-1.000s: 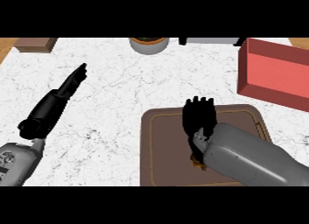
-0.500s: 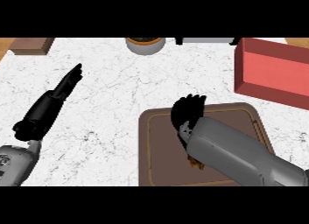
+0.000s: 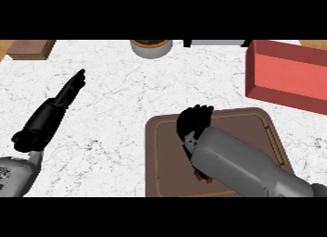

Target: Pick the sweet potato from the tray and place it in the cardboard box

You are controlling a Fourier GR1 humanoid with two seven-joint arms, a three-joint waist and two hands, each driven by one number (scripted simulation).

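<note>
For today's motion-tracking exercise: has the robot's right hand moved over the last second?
Yes. The right hand has shifted toward the view's left across the tray, away from the red box.

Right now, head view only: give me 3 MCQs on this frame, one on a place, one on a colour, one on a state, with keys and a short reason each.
1. Where is the right hand?
A. over the tray
B. inside the box
C. beside the pot

2. What colour is the box?
A. blue
B. red
C. green

3. How does the left hand look?
A. curled round the sweet potato
B. open, fingers straight, holding nothing
C. pressing on the box

Answers:
1. A: the right hand and its forearm lie across the brown tray, well short of the box.
2. B: the box at the counter's right rear shows red walls and floor.
3. B: the left hand lies stretched out on the left of the counter, far from tray and box, with nothing in it.
</note>
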